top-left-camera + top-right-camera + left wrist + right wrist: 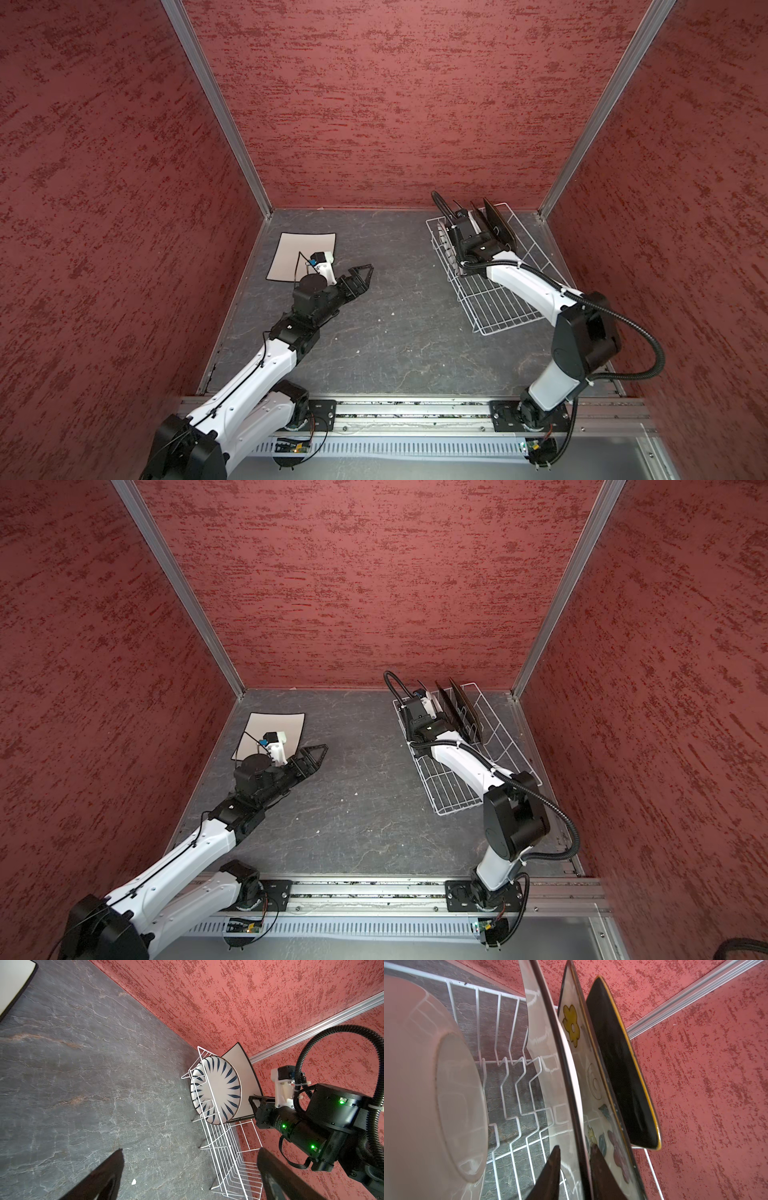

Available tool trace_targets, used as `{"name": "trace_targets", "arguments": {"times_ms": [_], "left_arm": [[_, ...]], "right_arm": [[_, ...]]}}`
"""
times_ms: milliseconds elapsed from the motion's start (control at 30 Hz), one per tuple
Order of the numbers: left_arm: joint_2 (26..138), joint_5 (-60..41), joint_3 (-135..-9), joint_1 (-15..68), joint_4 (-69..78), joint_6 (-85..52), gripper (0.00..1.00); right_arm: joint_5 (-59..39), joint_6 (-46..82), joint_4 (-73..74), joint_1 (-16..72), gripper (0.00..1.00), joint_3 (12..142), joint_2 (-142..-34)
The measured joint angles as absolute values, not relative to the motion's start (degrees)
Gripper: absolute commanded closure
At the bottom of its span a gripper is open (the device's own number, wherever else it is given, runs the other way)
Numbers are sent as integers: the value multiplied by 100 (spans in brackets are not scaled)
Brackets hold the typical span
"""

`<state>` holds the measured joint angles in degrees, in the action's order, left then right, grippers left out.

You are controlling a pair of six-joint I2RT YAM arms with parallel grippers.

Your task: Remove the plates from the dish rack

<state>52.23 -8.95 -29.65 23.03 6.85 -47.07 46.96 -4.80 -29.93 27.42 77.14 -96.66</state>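
The white wire dish rack (498,307) (226,1147) stands at the back right. Upright in it are a round white plate with dark streaks (220,1088) (425,1084), a plain cream square plate (239,1057) (548,1064), a floral plate (591,1076) and a black plate (618,1064) (498,224). My right gripper (575,1147) reaches into the rack, closing on the rim of the plain cream plate with one finger on each face. Another cream square plate (291,249) (286,725) lies flat on the table at the back left. My left gripper (365,272) (190,1150) hovers open and empty beside it.
Red textured walls close in the back and both sides, and the rack sits near the back right corner. The near half of the rack (449,787) holds no plates, and the right arm stretches over it. Small white specks lie on the grey table (395,332).
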Motion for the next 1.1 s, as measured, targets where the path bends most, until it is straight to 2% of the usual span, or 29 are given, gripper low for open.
{"name": "trace_targets", "arguments": {"times_ms": [700, 1100], "left_arm": [[5454, -917, -2862, 2255, 742, -4805, 0], [5485, -917, -2860, 2255, 777, -4818, 0]], "right_arm": [[4790, -644, -3015, 2781, 100, 7697, -9760], [4786, -676, -3013, 2781, 100, 7697, -9760]]}}
